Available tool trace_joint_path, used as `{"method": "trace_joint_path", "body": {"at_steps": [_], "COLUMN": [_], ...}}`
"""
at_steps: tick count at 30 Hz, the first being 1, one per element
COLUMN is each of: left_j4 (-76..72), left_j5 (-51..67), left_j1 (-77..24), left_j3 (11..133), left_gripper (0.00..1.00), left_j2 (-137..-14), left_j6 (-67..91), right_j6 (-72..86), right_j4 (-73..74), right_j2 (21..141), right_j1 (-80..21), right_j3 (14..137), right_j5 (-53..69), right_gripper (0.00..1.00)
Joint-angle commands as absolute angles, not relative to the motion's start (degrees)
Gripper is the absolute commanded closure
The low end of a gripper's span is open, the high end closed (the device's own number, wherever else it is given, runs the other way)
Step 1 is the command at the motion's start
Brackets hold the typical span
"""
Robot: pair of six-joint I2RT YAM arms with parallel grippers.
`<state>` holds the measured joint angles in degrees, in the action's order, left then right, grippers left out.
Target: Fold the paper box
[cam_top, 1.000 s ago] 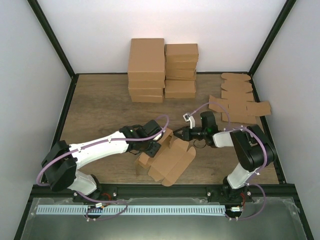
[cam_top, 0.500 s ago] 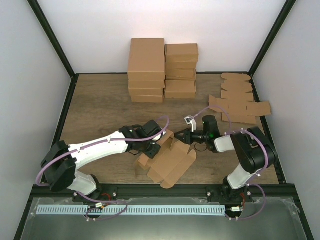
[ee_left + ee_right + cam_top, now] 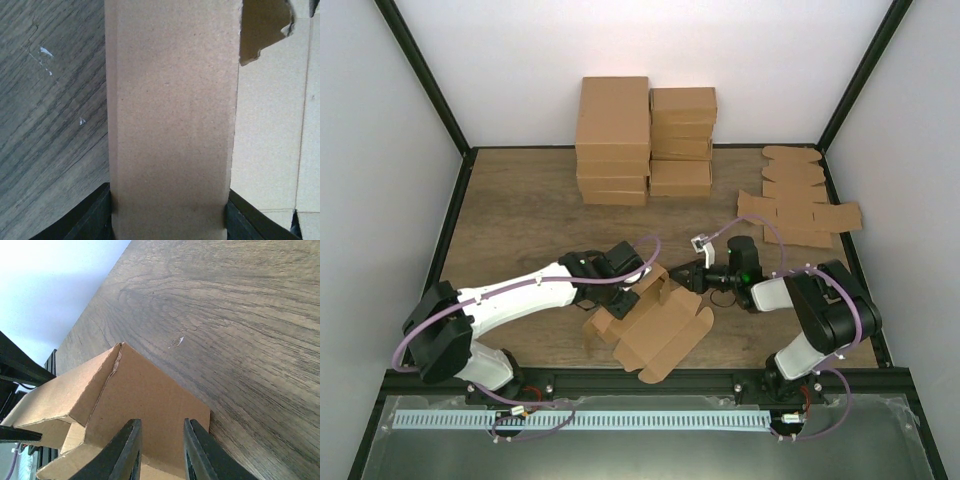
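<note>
The paper box [image 3: 660, 325] is a brown cardboard blank, partly folded, lying on the table between the two arms near the front. My left gripper [image 3: 625, 290] is at its upper left end, shut on an upright cardboard panel [image 3: 170, 115] that fills the space between both black fingers [image 3: 90, 215]. From the right, my right gripper [image 3: 686, 275] reaches the box's upper edge. In the right wrist view its jaws [image 3: 162, 450] stand a little apart against the face of a raised flap [image 3: 145, 395], with nothing pinched between them.
Stacks of ready-made brown cartons [image 3: 645, 140] stand at the back middle. A pile of flat brown blanks [image 3: 798, 200] lies at the back right. A black frame [image 3: 450, 220] borders the wooden table [image 3: 520, 210].
The box has slid a little toward the front left and turned slightly. My right gripper has stayed about where it was. The left grip is unchanged.
</note>
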<state>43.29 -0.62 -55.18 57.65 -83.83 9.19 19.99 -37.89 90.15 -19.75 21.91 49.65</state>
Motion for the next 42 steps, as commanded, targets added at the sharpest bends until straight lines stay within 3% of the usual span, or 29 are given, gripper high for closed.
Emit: {"method": "trace_joint_path", "body": {"at_steps": [1,18,30,35,42], "left_j4": [45.2,45.2,43.3,43.8,44.0], "left_j5": [-2.9,-2.7,1.9,2.4,2.5], "left_j1": [-55.4,-55.4,-55.4,-55.4,-55.4], "left_j3": [59.0,59.7,59.7,59.8,59.4], "left_gripper": [0.48,0.49,0.48,0.48,0.48], "left_j2": [-85.3,-84.5,-83.2,-83.7,-84.4], "left_j6": [7.2,4.3,5.5,5.1,5.1], "right_j6": [20.3,21.3,14.5,12.5,12.2], "right_j4": [-39.7,-52.9,-46.7,-44.6,-47.6], "right_j2": [90.5,90.3,91.0,89.1,87.9], "right_j1": [-20.5,-21.0,-26.0,-30.8,-39.2], "right_j3": [22.3,16.3,20.5,20.5,19.4], "right_j5": [50.1,48.5,43.4,33.6,9.9], "right_gripper": [0.75,0.71,0.67,0.68,0.71]}}
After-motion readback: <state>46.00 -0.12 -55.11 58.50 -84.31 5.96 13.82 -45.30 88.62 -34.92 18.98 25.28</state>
